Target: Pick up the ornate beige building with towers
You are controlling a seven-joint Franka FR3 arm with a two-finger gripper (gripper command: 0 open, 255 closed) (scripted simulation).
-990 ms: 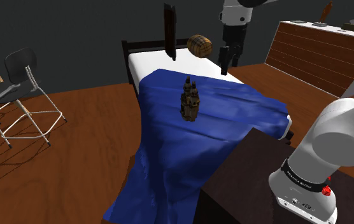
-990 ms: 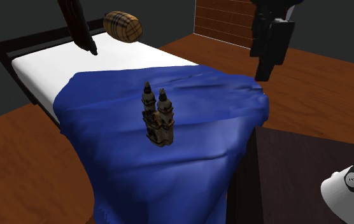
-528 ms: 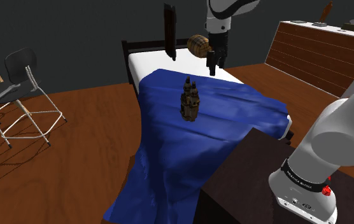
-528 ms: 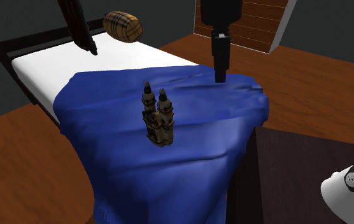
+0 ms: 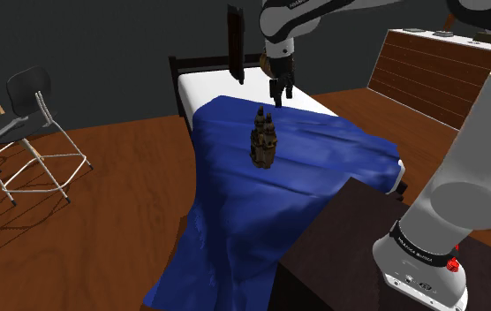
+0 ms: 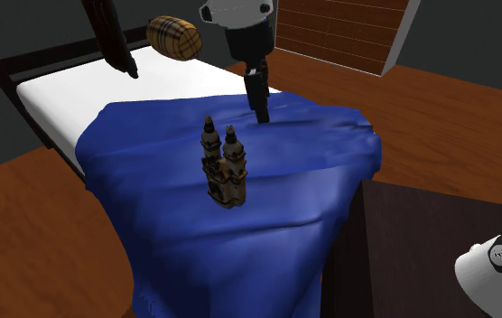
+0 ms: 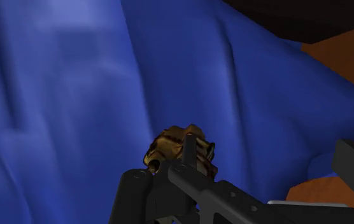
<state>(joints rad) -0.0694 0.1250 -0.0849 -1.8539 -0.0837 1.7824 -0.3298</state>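
Observation:
The building (image 5: 263, 139) is a small dark-brown model with two towers, standing upright in the middle of the blue blanket (image 5: 323, 159) on the bed. It looks golden-brown from above in the wrist view (image 7: 177, 147), just ahead of the hand. My black gripper (image 5: 279, 97) hangs above the blanket, a little beyond the building toward the headboard, pointing down. In the second exterior view the gripper (image 6: 261, 112) is up and right of the building (image 6: 224, 169), not touching it. Its fingers look wide open, with nothing between them.
The blanket drapes off the bed's near edge to the floor. A plaid barrel-shaped cushion (image 6: 174, 37) and a dark upright board (image 6: 109, 36) sit at the headboard. A metal chair (image 5: 32, 124) stands at the shoulder view's left, a wooden chest of drawers at its right, a dark table (image 5: 341, 238) by the stand.
The arm has swung from the bed's far side toward the building, bringing the gripper lower and nearer to it. The building has not moved.

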